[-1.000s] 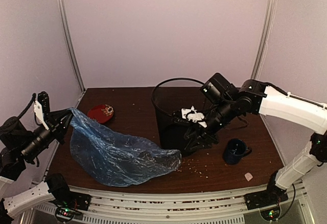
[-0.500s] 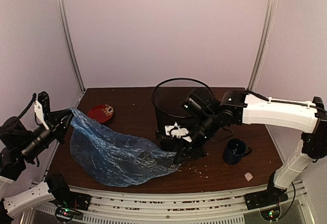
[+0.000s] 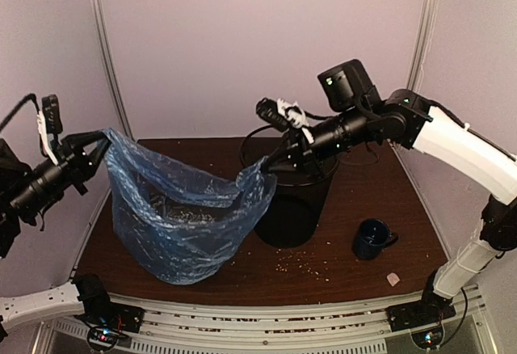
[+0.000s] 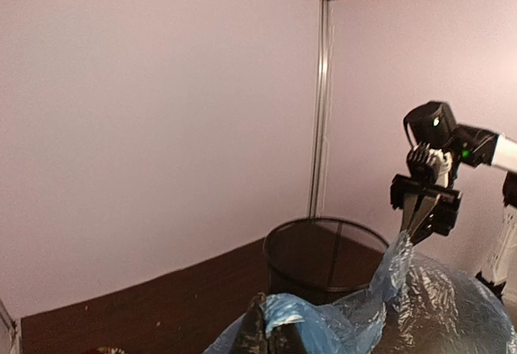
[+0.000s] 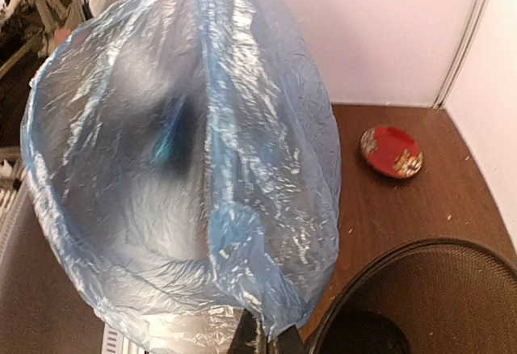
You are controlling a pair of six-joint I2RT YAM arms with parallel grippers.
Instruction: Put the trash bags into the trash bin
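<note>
The thin, translucent light-blue plastic film bag [image 3: 174,225] hangs stretched out to the left of the round black wire-mesh wastebasket [image 3: 295,204]. It is wrinkled and glossy and sags in one deep pouch with its mouth held open upward. The left gripper [image 3: 102,138], well to the left of the bin, is pinched tight on one corner of the film. The right gripper [image 3: 268,166] is clamped on the opposite corner, just above the bin's left rim.

The bin tapers downward under a rolled rim and stands on the dark brown wooden table [image 3: 388,192]. Film covers part of its left wall, and its inside is too dark to read.

Whether the pouch's bottom touches the table cannot be told. A dark patch shows through the film in the right wrist view (too blurred to name).

A dark blue glazed mug [image 3: 372,239] stands to the right of the bin, near it but apart. Pale crumbs [image 3: 300,265] are scattered in front of the bin, and a small pale scrap [image 3: 393,279] lies to the bin's front right. A round red patterned dish [image 5: 392,152] lies well away from the bin and shows only in the right wrist view. Both wrist views cut their own fingers off at the lower edge.
</note>
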